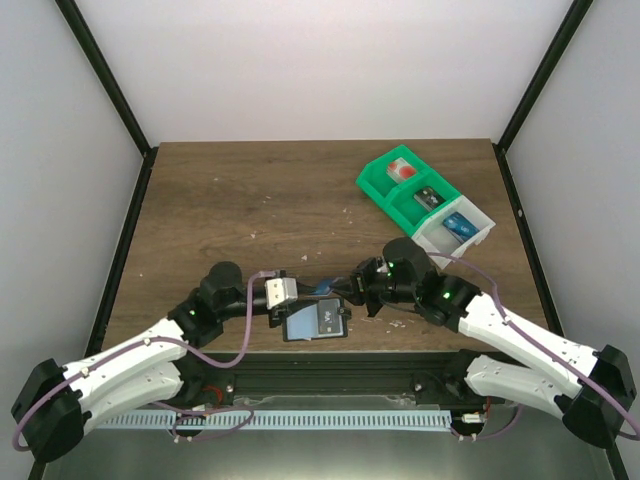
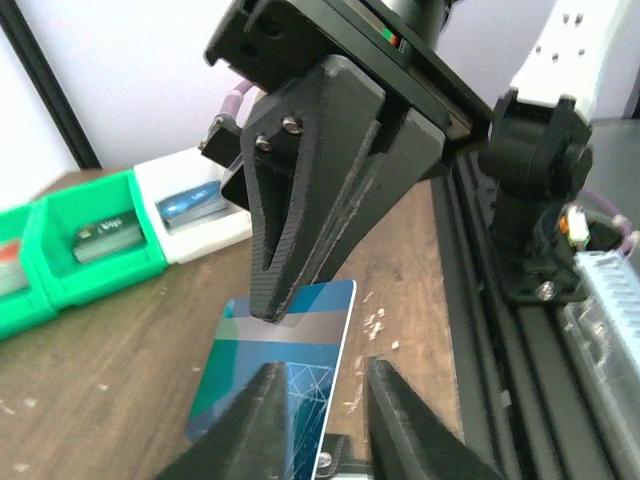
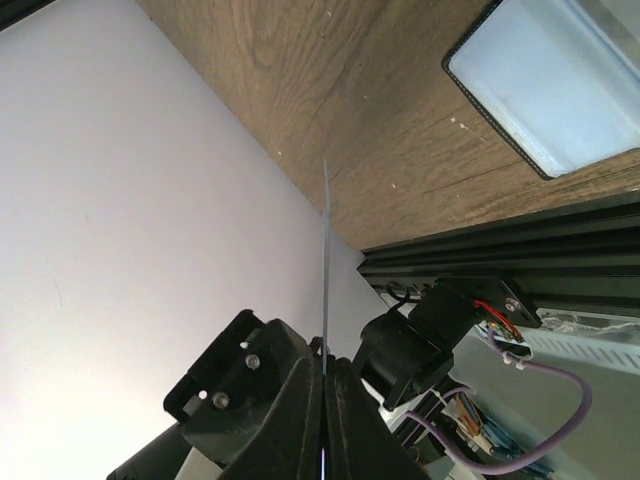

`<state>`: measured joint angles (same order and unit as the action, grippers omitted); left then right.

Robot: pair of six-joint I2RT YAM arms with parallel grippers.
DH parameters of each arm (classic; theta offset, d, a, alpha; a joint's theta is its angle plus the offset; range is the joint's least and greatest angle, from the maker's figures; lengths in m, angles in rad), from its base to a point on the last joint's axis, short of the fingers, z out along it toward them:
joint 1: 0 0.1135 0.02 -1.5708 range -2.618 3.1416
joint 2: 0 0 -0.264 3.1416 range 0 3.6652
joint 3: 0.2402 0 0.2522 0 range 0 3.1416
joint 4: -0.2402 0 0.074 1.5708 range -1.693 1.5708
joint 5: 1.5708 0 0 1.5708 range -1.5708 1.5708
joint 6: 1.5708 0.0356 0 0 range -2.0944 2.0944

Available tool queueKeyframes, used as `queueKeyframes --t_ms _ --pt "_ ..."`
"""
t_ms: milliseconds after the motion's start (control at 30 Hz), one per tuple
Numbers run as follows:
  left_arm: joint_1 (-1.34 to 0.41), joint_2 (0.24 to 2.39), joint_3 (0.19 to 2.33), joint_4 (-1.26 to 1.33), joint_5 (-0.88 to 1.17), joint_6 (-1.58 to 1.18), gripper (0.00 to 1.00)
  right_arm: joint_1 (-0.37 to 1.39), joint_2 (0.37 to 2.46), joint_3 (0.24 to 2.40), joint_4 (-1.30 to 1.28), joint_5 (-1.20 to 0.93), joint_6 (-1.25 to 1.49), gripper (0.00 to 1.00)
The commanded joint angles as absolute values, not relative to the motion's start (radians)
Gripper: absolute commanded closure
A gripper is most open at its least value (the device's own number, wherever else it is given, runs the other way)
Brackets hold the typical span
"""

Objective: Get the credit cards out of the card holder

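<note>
A blue credit card (image 2: 300, 325) hangs in the air, pinched at its top edge by my right gripper (image 2: 275, 300), which is shut on it. In the right wrist view the card (image 3: 326, 250) shows edge-on, rising from the shut right gripper (image 3: 325, 365). My left gripper (image 2: 318, 375) faces the card with its jaws apart; the card's right edge shows in the gap and neither finger clamps it. The card holder (image 1: 316, 322), pale blue-grey with black edging, lies flat by the table's front edge under both grippers (image 1: 303, 297) (image 1: 348, 290). It also shows in the right wrist view (image 3: 560, 80).
A green-and-white compartment bin (image 1: 425, 200) with small items stands at the back right, also seen in the left wrist view (image 2: 90, 240). The black rail (image 1: 330, 368) runs along the table's front edge. Small pale crumbs (image 2: 375, 320) dot the wood.
</note>
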<state>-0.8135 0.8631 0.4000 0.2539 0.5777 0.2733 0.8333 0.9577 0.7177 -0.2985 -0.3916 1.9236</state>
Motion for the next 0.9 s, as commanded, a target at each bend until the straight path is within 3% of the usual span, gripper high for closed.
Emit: queueKeyframes --t_ms 0,67,133,300,433,733,867 --pt "-0.821 0.858 0.400 0.296 0.561 0.314 0.88 0.828 0.962 0.716 -0.260 -0.414 1.922 0.99" --pt "-0.821 0.855 0.400 0.296 0.540 0.307 0.99 0.828 0.961 0.710 -0.252 -0.415 1.910 1.00" --pt "-0.822 0.854 0.400 0.292 0.518 0.288 1.00 0.828 0.957 0.697 -0.236 -0.412 1.890 0.99" --pt "-0.821 0.841 0.398 0.274 0.438 0.209 1.00 0.828 0.906 0.629 -0.187 -0.367 1.804 0.76" --pt "-0.820 0.806 0.378 0.296 0.360 0.071 1.00 0.828 0.815 0.570 -0.141 -0.276 1.642 0.64" --pt "-0.815 0.826 0.394 0.383 0.256 -0.460 1.00 0.828 0.593 0.369 0.193 -0.202 1.212 0.58" --pt "-0.803 0.900 0.458 0.363 0.316 -0.629 1.00 0.828 0.595 0.354 0.252 -0.240 1.071 0.55"
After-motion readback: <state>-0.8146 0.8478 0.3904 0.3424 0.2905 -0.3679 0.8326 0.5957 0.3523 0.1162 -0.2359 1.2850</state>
